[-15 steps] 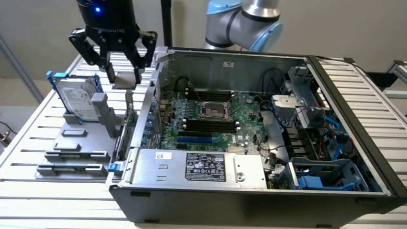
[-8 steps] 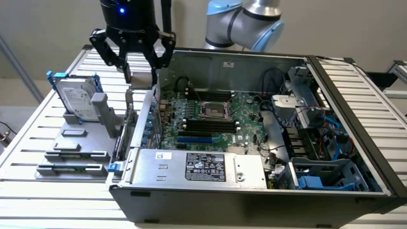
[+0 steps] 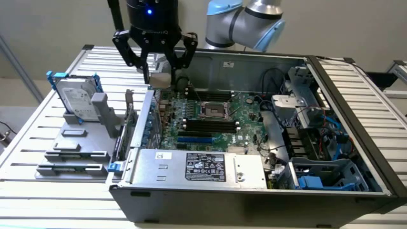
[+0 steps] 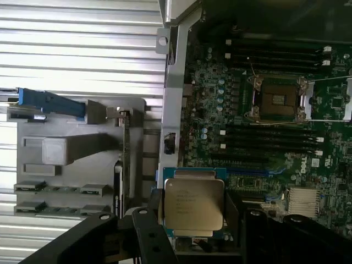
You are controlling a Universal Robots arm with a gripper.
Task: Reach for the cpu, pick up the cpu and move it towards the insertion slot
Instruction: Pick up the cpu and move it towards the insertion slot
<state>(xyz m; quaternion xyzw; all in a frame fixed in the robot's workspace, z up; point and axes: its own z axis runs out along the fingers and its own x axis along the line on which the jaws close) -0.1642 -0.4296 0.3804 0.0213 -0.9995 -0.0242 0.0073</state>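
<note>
1. One cpu [image 4: 193,204], silvery top up, pinched flat between the fingers of the gripper [image 3: 160,78]; held level, likely so it meets the socket square.
2. Jaws stand wide because the chip fills the gap.
3. Chip hangs over the case's edge on the exterior view's left, above the green board.
4. Insertion slot [image 3: 214,112] sits apart, dark centre exposed; its frame seems open, though I can't be sure.
5. Hard drive [image 3: 77,99] stands upright outside the case.

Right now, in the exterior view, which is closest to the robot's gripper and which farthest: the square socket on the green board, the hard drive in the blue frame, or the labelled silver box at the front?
1. The insertion slot, just below the gripper toward the view's right.
2. The hard drive, standing off to the view's left.
3. The labelled silver box, at the case's front edge, farthest.
</note>
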